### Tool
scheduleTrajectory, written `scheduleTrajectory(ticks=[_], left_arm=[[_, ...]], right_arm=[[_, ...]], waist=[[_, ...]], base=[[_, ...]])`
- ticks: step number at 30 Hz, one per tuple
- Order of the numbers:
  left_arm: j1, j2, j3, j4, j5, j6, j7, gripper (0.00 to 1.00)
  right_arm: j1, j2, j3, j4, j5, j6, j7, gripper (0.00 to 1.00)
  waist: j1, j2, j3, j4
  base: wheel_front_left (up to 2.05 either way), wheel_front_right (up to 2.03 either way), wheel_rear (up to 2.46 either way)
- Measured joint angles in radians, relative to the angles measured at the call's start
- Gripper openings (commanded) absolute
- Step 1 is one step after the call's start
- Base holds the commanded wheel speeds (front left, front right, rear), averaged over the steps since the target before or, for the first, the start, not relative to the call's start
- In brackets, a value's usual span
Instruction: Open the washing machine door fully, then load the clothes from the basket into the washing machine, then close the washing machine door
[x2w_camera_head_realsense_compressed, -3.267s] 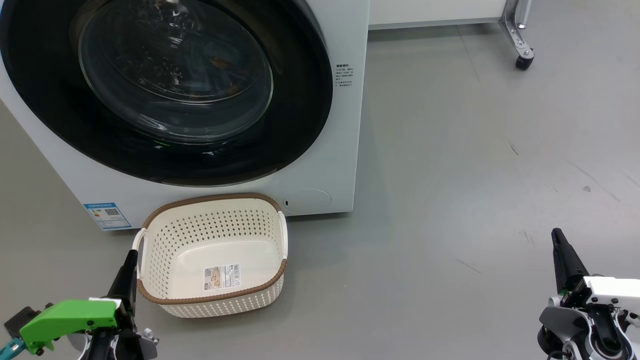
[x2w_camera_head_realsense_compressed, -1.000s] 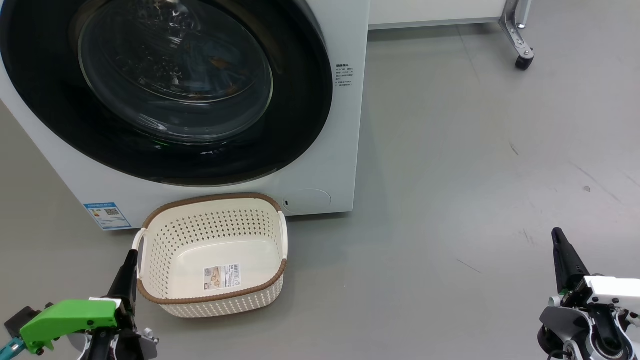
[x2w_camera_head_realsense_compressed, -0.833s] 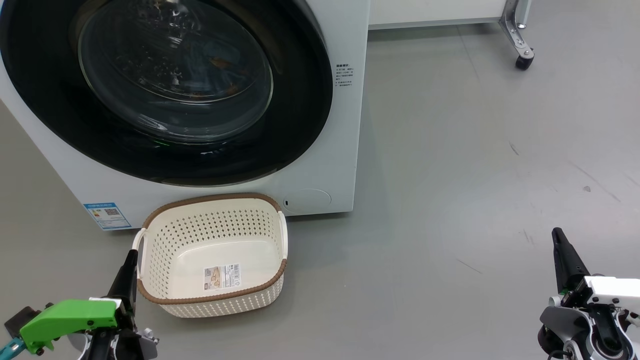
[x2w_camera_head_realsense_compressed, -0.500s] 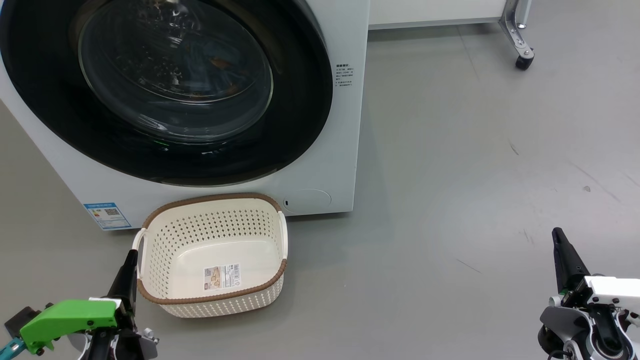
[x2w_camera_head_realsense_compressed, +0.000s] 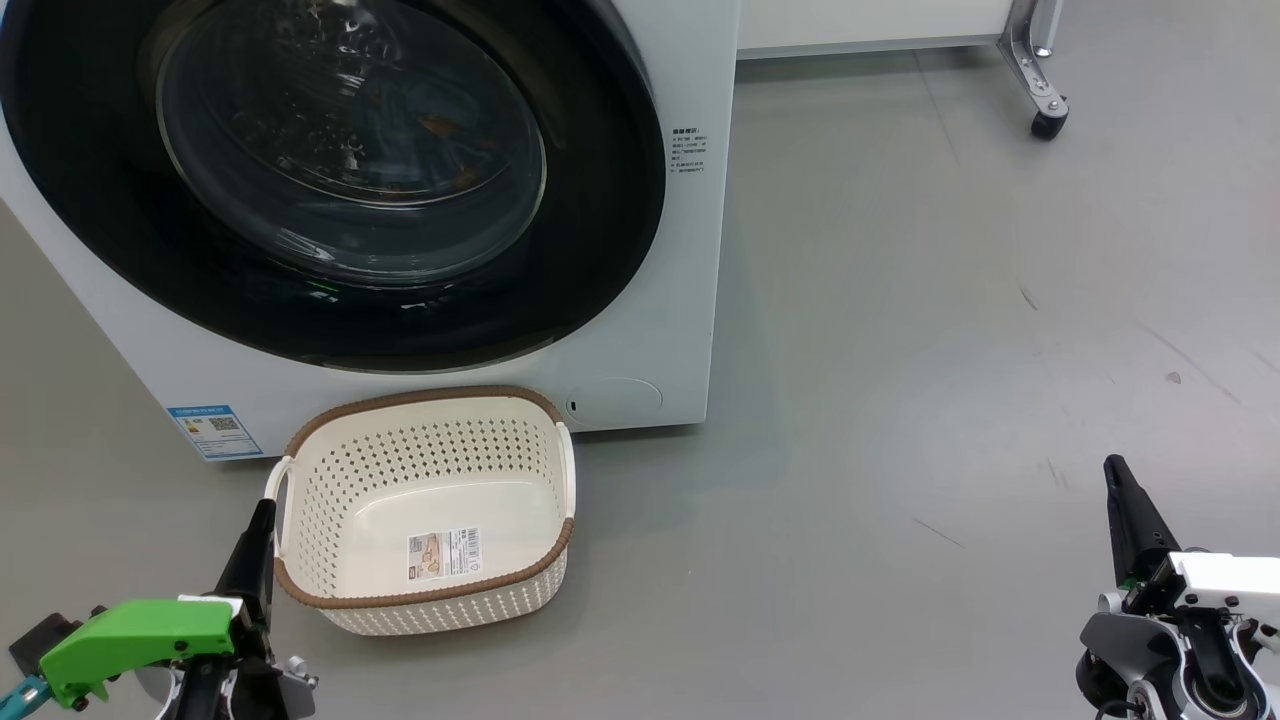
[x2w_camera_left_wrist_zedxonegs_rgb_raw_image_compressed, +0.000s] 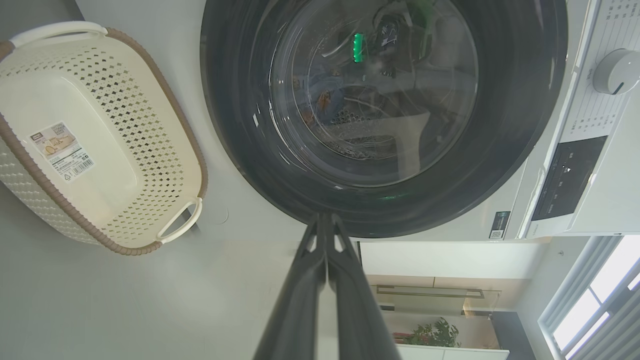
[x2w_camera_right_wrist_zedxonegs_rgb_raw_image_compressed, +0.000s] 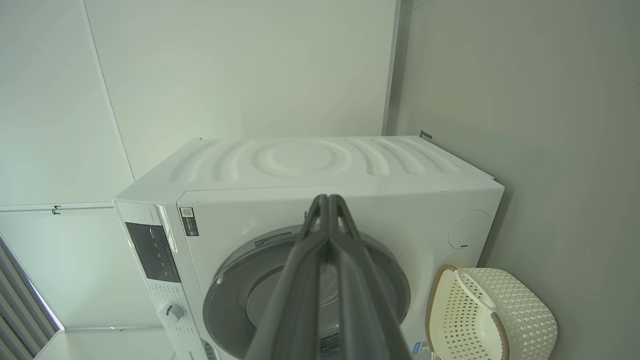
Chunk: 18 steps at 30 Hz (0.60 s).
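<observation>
Gleaming black-rimmed washing machine door shut flush; left claw and right claw pinched closed, empty.

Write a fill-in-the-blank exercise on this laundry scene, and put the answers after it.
1. The washing machine door is ____.
2. The basket on the floor before the washing machine is ____ but for a label sticker.
3. The clothes lie ____ the washing machine, visible through the door's glass.
4. The left gripper and the right gripper both hold their fingers ____.

Missing words: closed; empty; inside; shut.
</observation>
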<state>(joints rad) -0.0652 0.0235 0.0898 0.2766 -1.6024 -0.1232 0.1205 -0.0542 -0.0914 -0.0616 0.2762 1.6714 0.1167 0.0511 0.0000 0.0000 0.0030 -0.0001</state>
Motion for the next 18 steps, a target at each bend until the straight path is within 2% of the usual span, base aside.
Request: scheduleTrajectory(ticks=[18], left_arm=[[0.000,0.000,0.000,0.000,0.000,0.000,0.000,0.00]], right_arm=[[0.000,0.002,-0.002,0.000,0.000,0.000,0.000,0.00]], waist=[[0.0000,0.0000,0.000,0.000]], base=[[0.00,0.00,0.00]])
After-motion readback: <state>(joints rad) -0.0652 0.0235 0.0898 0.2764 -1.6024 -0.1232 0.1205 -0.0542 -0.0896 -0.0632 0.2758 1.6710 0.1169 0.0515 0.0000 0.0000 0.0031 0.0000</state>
